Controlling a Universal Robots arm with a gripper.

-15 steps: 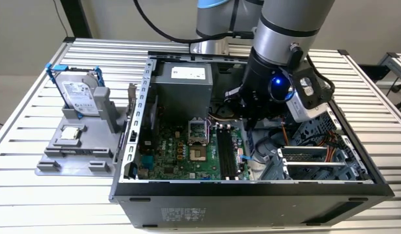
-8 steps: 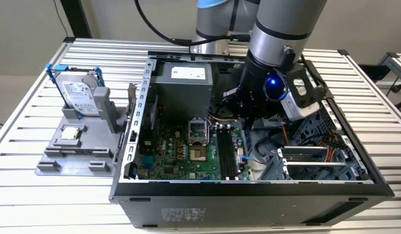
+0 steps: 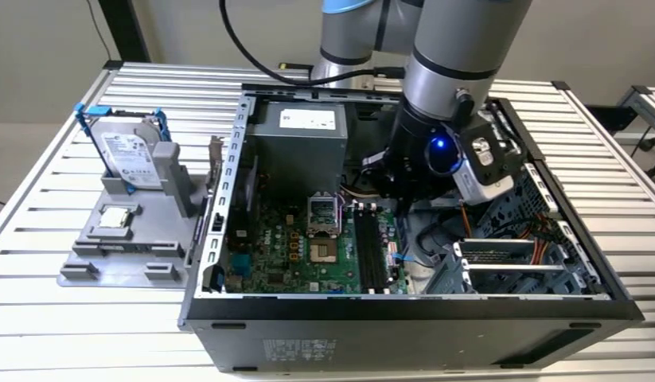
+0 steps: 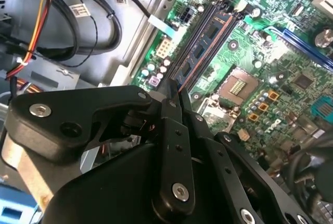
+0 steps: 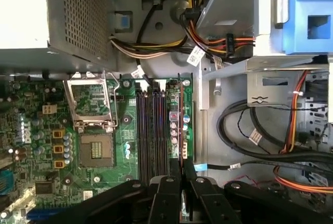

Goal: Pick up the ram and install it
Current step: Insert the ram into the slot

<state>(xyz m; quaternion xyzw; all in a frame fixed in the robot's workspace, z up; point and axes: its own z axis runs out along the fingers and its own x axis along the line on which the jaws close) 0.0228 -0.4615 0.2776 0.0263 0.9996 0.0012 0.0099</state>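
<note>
The gripper (image 5: 179,174), reaching into the open computer case (image 3: 582,274) at the centre of the exterior view, has its fingers (image 4: 171,104) closed on the ram (image 5: 180,122), held on edge over the memory slots (image 5: 153,130) beside the empty processor socket (image 5: 98,148) of the motherboard (image 3: 274,255).
</note>
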